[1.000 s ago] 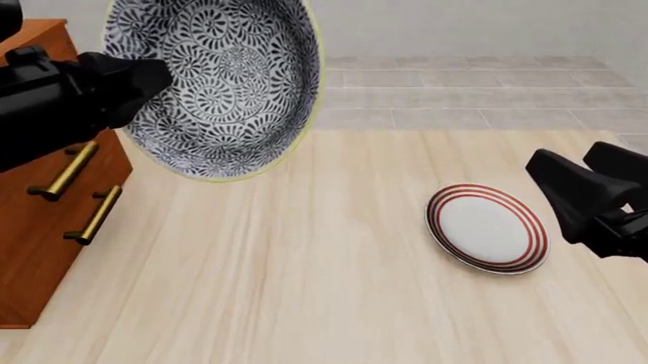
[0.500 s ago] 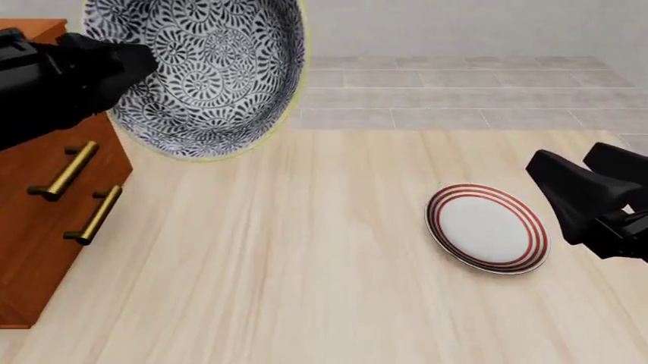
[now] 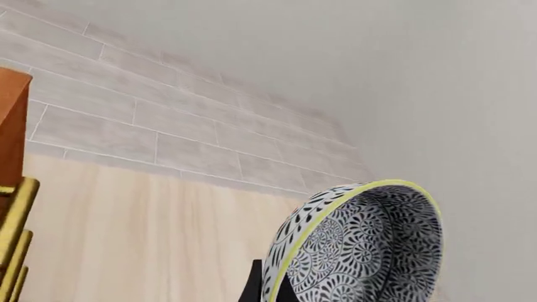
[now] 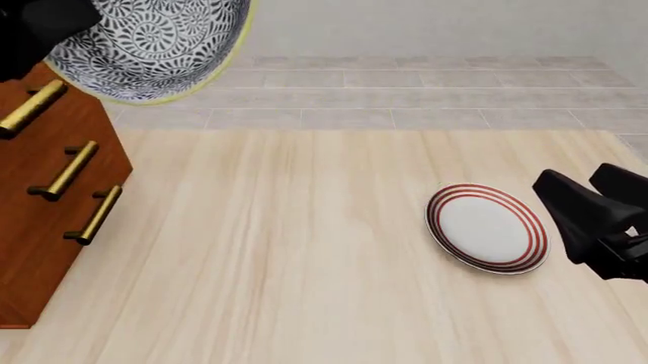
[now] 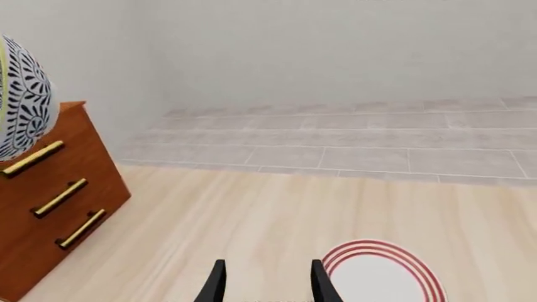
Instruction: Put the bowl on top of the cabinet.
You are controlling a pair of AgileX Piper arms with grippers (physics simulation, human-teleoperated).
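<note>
The black-swirl bowl point(image 4: 152, 45) with its yellow-green rim hangs tilted on edge at the top left, over the cabinet's point(image 4: 51, 197) upper front. My left gripper point(image 4: 45, 26) is shut on the bowl's rim. In the left wrist view the bowl point(image 3: 361, 245) shows its inside, with two dark fingertips point(image 3: 256, 286) at the rim and the cabinet point(image 3: 10, 119) at the edge. The right wrist view shows the bowl point(image 5: 21, 100) in front of the cabinet's upper part. My right gripper point(image 4: 571, 177) stands open and empty at the right, next to the plate; its fingers also show in the right wrist view point(image 5: 268, 283).
A flat white plate with red rings point(image 4: 487, 227) lies on the wooden table point(image 4: 284, 258) right of centre, just left of my right gripper; it also shows in the right wrist view point(image 5: 381, 277). Brass bar handles point(image 4: 71, 171) stick out from the cabinet front.
My left gripper has carried the bowl up and to the left, from beside the cabinet to in front of its upper part. The right gripper has barely moved.
</note>
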